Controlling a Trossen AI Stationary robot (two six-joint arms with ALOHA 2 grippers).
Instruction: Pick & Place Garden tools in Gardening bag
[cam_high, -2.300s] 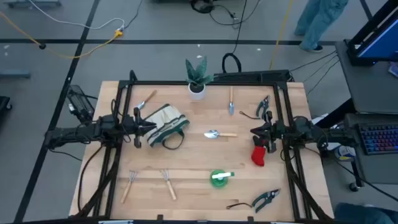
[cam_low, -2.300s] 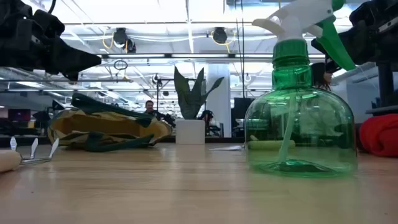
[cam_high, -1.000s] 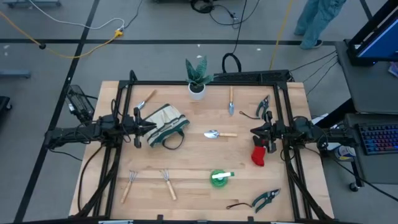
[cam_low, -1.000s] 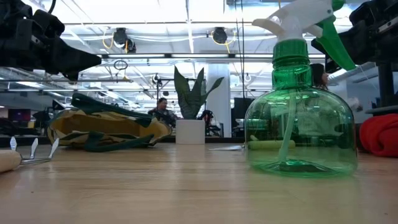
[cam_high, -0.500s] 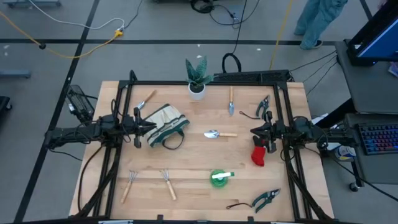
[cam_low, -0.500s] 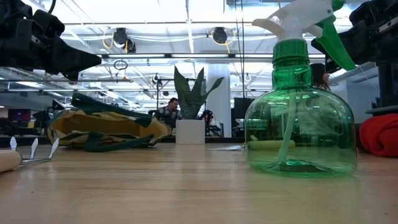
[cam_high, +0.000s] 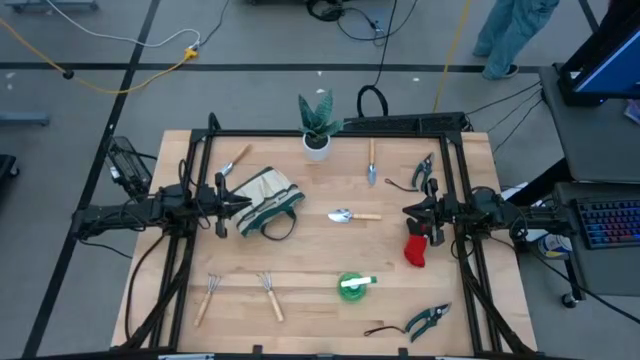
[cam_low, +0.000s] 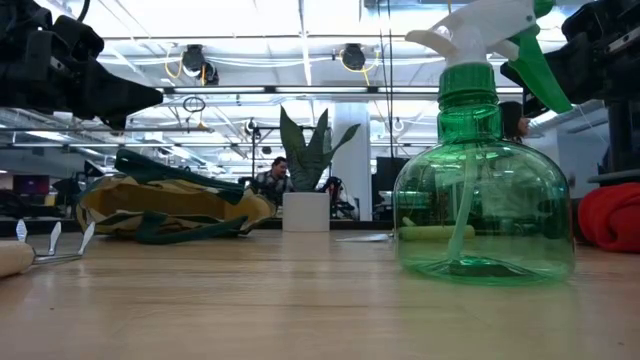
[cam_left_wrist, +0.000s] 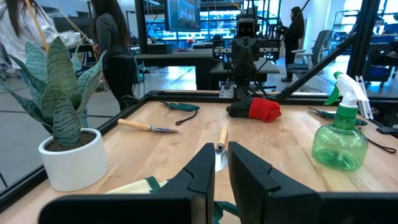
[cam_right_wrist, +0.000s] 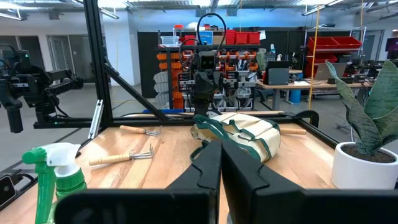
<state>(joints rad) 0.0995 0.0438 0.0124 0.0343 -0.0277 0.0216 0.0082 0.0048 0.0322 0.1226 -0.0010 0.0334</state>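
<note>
While both arms hang level over the sides of the wooden desk (cam_high: 320, 255) in the high view, the left hand (cam_high: 243, 203) sits just beside the gardening bag (cam_high: 268, 197), a cream tote with green trim lying on its side, and the right hand (cam_high: 408, 211) hovers just above the red glove (cam_high: 416, 249). Neither hand holds anything. A trowel (cam_high: 353, 215) lies between the two hands. Another trowel (cam_high: 371, 163) lies near the potted plant (cam_high: 317, 122) at the far edge, with pruning shears (cam_high: 424, 172) to its right and a wooden-handled tool (cam_high: 235, 162) on the far left. Two mini rakes (cam_high: 240, 292) lie at the near left, a green spray bottle (cam_high: 352, 285) sits near the middle front, and a second pair of shears (cam_high: 427, 320) lies at the near right.

In the low view, the spray bottle (cam_low: 483, 180) stands large and upright in front, the bag (cam_low: 175, 208) sags behind at left, the white pot (cam_low: 306, 211) is at centre and the glove (cam_low: 608, 217) at the right edge. A person sits far back in the room.

In the left wrist view, the left hand (cam_left_wrist: 222, 163) shows its fingers nearly together with a narrow gap, gripping nothing; a strip of the bag (cam_left_wrist: 140, 186) shows just below them. Beyond lie the trowel (cam_left_wrist: 221, 143), the glove (cam_left_wrist: 260, 109) and the bottle (cam_left_wrist: 339, 134).

In the right wrist view, the right hand (cam_right_wrist: 221, 158) is clenched tight, empty, facing the bag (cam_right_wrist: 244, 134) and rakes (cam_right_wrist: 127, 154).
</note>
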